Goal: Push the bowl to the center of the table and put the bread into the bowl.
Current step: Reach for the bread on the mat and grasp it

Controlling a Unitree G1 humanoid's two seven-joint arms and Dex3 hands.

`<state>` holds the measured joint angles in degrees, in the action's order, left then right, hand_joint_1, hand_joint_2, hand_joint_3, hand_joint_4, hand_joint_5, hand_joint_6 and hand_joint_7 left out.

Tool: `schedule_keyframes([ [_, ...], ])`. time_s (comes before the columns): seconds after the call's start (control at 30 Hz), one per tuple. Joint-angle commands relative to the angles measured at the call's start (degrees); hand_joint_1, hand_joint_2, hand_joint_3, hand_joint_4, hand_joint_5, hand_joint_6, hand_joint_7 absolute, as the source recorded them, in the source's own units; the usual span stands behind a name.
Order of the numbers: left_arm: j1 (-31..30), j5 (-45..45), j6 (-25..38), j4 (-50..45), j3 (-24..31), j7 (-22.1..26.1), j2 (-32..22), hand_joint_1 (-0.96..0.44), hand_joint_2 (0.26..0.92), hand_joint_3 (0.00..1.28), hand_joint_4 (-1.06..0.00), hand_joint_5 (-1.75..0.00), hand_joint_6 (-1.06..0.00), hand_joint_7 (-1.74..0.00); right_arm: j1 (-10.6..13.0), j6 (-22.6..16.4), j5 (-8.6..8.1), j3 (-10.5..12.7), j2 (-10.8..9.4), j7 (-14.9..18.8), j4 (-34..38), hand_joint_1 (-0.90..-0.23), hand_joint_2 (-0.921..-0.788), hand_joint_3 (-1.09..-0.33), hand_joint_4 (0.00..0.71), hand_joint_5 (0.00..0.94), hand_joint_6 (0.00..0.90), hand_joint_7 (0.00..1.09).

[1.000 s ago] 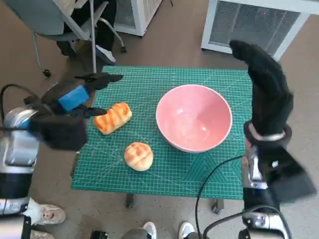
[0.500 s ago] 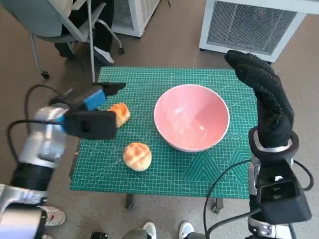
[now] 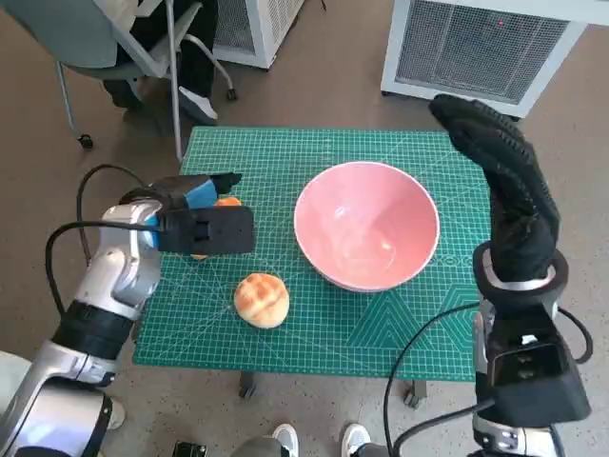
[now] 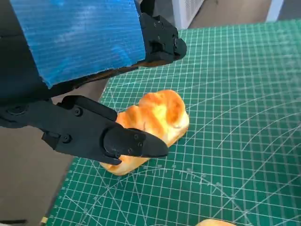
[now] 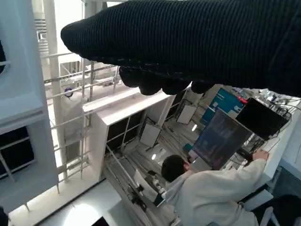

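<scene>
A pink bowl [image 3: 366,228] stands right of the middle of the green mat [image 3: 381,328]. A round bun [image 3: 263,299] lies in front of it to the left. Only a sliver of the long striped loaf [image 3: 226,201] shows beneath my left hand [image 3: 195,195] in the head view. In the left wrist view the loaf [image 4: 155,115] lies between that hand's spread fingers [image 4: 160,44], with the thumb [image 4: 113,139] low in front of it; no firm grip shows. My gloved right hand [image 3: 500,181] is raised beside the bowl's right side, fingers straight, holding nothing. The glove [image 5: 188,42] spans the right wrist view.
An office chair [image 3: 95,38] stands beyond the table's far left corner, and white slatted units [image 3: 476,48] at the back. Shoes [image 3: 285,440] show at the near edge. Cables hang from both forearms. A seated person [image 5: 207,188] appears in the right wrist view.
My left arm has swung in over the mat, and the hand now covers the long loaf. The right hand shifted slightly at first, then held still. Bowl and bun have not moved.
</scene>
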<state>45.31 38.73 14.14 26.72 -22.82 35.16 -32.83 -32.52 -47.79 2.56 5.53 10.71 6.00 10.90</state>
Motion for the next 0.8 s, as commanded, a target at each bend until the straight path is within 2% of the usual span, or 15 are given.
schedule_keyframes([
  [0.03, 1.29, 1.24, 0.22, 2.15, -1.35, -0.93, 0.92, -0.62, 0.921, 0.17, -0.26, -0.04, -0.17, 0.0, 1.4, 0.89, 0.5, -0.42, -0.23, -0.64, 0.0, -0.409, -0.921, -0.548, 0.433, 0.011, 0.074, 0.76],
  [0.3, 2.01, 0.79, -0.12, 8.62, -1.7, -4.86, 3.58, -0.61, 0.921, 0.18, -0.38, -0.11, -0.24, -0.03, 1.31, 0.99, 0.51, -0.59, -0.36, -0.98, 0.19, -0.4, -0.921, -0.55, 0.431, 0.009, 0.07, 0.76],
  [0.5, 2.8, -0.03, -0.79, 15.12, -1.41, -8.64, 6.03, -0.55, 0.921, 0.17, -0.33, -0.08, -0.27, -0.04, 1.11, 0.82, 0.02, -0.78, -0.32, -0.95, 0.81, -0.401, -0.921, -0.549, 0.431, 0.009, 0.07, 0.77],
  [0.57, 2.82, -0.38, -0.92, 16.37, -1.21, -9.67, 6.55, -0.53, 0.921, 0.17, -0.34, -0.09, -0.29, -0.05, 1.13, 0.87, -0.13, -0.85, -0.34, -0.91, 0.83, -0.401, -0.921, -0.549, 0.431, 0.009, 0.07, 0.77],
  [0.73, 2.69, -1.5, -1.45, 18.82, -0.85, -12.09, 7.34, -0.43, 0.921, 0.15, -0.46, -0.13, -0.41, -0.11, 1.19, 0.97, -0.54, -1.02, -0.4, -0.82, 0.8, -0.4, -0.921, -0.549, 0.431, 0.008, 0.069, 0.77],
  [0.8, 2.66, -1.95, -1.98, 20.11, -0.72, -13.37, 7.65, -0.37, 0.921, 0.13, -0.55, -0.18, -0.44, -0.12, 1.27, 1.04, -0.71, -1.08, -0.43, -0.8, 0.7, -0.4, -0.921, -0.55, 0.43, 0.008, 0.069, 0.77],
])
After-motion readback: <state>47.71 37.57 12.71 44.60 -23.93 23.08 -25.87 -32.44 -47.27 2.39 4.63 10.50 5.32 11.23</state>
